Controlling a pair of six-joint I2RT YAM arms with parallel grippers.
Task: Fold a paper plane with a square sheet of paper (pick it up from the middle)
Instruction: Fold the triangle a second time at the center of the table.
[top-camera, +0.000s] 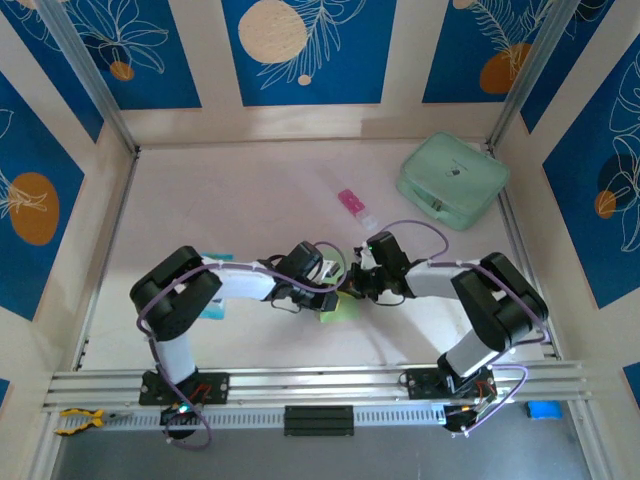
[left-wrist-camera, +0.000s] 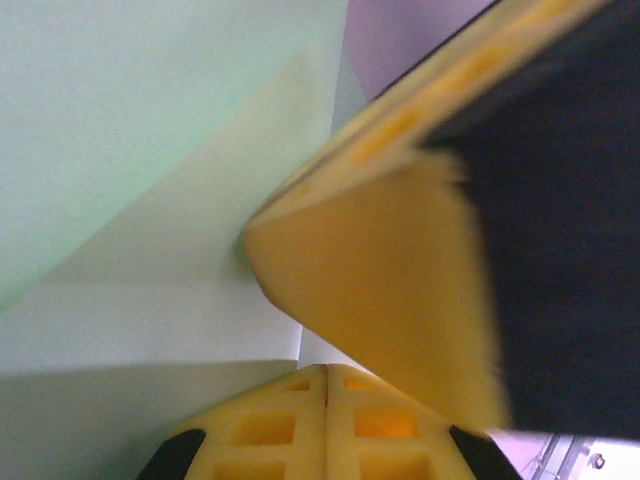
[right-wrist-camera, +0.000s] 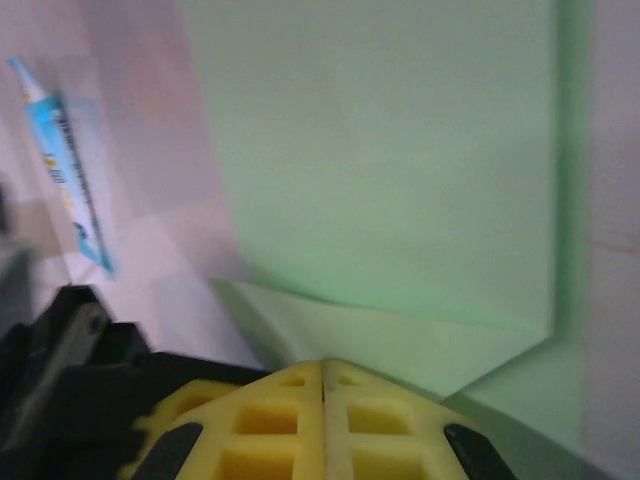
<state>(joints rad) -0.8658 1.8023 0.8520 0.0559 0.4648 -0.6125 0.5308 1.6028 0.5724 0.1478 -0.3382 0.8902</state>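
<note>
The square sheet of paper (top-camera: 340, 309) is pale lime green and lies mid-table, mostly covered by both grippers. My left gripper (top-camera: 334, 292) comes in from the left and my right gripper (top-camera: 360, 285) from the right, and their tips almost meet over the sheet. In the left wrist view the left gripper (left-wrist-camera: 326, 372) is shut, its tips against the paper (left-wrist-camera: 150, 150), which shows a diagonal fold; a yellow finger (left-wrist-camera: 400, 300) of the right gripper sits just ahead. In the right wrist view the right gripper (right-wrist-camera: 323, 365) is shut at a folded flap of the paper (right-wrist-camera: 400, 150). Whether either one pinches the sheet is unclear.
A mint-green case (top-camera: 452, 180) sits at the back right, and a small pink-and-white tube (top-camera: 352, 203) lies to the left of it. A blue-and-white packet (right-wrist-camera: 65, 170) lies beside the paper, near the left arm (top-camera: 213, 300). Walls close the table in on three sides.
</note>
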